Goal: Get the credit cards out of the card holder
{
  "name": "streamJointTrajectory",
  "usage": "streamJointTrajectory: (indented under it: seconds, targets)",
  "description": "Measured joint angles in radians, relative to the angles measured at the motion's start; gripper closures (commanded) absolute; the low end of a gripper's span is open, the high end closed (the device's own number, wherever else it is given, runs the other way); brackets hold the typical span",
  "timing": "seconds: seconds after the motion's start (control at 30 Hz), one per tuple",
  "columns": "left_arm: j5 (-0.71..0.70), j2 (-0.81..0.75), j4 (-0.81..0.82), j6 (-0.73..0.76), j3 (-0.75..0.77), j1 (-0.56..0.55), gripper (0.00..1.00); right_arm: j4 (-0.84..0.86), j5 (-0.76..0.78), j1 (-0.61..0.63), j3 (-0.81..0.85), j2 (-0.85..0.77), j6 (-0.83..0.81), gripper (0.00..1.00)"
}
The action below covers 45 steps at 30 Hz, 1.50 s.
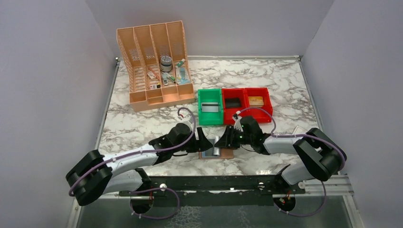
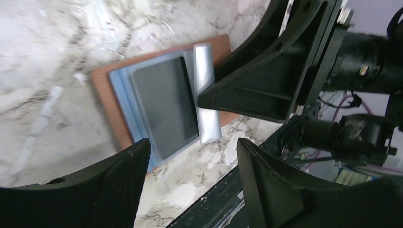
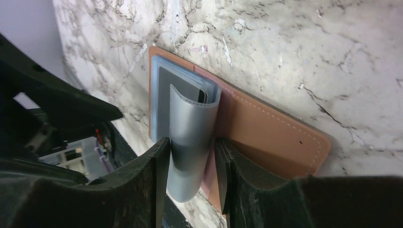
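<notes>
The brown card holder (image 1: 227, 154) lies open on the marble near the table's front edge, its blue-grey inside up. It also shows in the left wrist view (image 2: 102, 95) and the right wrist view (image 3: 266, 128). A dark grey credit card (image 2: 164, 107) sits in its left pocket, also seen in the right wrist view (image 3: 164, 95). My right gripper (image 1: 223, 141) is shut on a grey inner flap (image 3: 190, 128) of the holder, which stands up bowed between the fingers (image 3: 157, 180). My left gripper (image 1: 205, 141) hovers open and empty above the holder's left half.
A green bin (image 1: 210, 107) and two red bins (image 1: 247, 102) stand just behind the grippers. An orange file organizer (image 1: 154, 61) with small items is at the back left. A black rail (image 1: 214, 183) runs along the table's front edge.
</notes>
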Motion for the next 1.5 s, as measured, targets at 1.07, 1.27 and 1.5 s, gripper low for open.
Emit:
streamJointTrajectory:
  seconds: [1.07, 1.27, 1.5]
  targets:
    - [0.19, 0.487, 0.619, -0.058, 0.05, -0.103, 0.5, -0.332, 0.14, -0.052, 0.061, -0.304, -0.004, 0.28]
    - [0.204, 0.565, 0.64, -0.045, 0.13, -0.124, 0.55, -0.509, 0.296, -0.072, 0.077, -0.412, -0.015, 0.43]
    - [0.203, 0.683, 0.627, -0.059, 0.15, -0.129, 0.61, -0.52, 0.302, -0.079, 0.069, -0.494, -0.021, 0.67]
